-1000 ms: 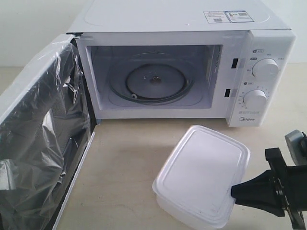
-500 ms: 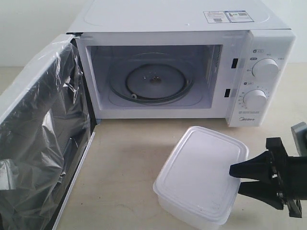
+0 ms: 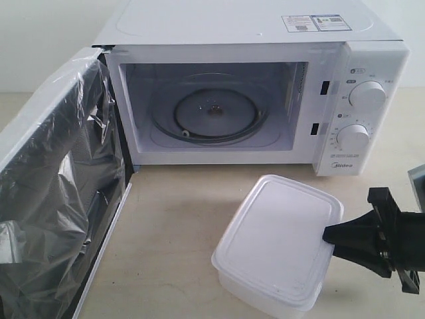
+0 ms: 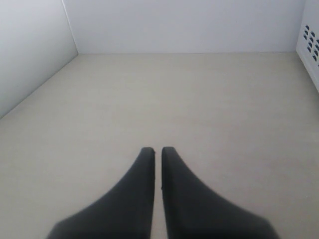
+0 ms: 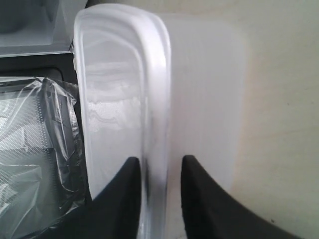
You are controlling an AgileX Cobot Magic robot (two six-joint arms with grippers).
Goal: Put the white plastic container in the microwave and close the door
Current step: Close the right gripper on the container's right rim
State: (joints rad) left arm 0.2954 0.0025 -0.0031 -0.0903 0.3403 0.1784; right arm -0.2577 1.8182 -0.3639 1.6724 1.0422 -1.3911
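While astride the white plastic container (image 3: 279,239) rim, right gripper (image 5: 158,162) unclenched.

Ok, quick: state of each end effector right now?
Left end effector: closed, holding nothing.
Right end effector: open, jaws astride the rim of the white plastic container, not visibly clamped.

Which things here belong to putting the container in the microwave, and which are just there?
For the job: white plastic container, microwave, its open door, glass turntable, right tool astride the container's rim.
Just there: two knobs, stickers on top, loose film on the door, left tool, shut.
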